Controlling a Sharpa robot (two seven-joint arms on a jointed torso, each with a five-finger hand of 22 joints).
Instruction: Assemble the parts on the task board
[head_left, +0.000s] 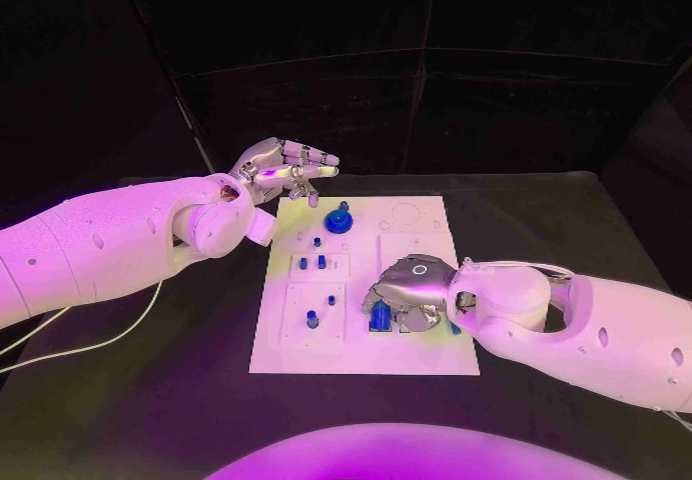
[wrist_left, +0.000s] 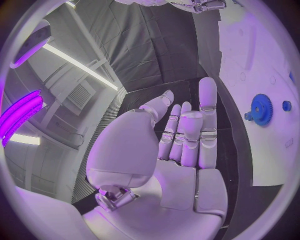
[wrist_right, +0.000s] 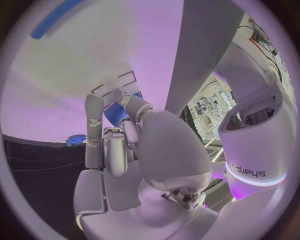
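A: Board position: white rectangular task board lies mid-way on the black surface, long side running away from the robot.

B: Parts on it?

A: Blue toothed gear on a peg stands at the far end. Small blue pegs sit in the middle left panels, another low blue peg in the near left panel. Too small to say more of their shapes.

B: Right robot hand?

A: Right robot hand hovers over the near right part of the board, fingers curled around an upright blue cylindrical part. The right wrist view shows blue between thumb and fingertips, but they have not yet closed on that part. The lower end of the part and whatever socket is under it are hidden by the fingers.

B: Left robot hand?

A: Left robot hand hovers above the board's far left corner, fingers bent loosely and apart. Its wrist view shows a bare palm with nothing in it.
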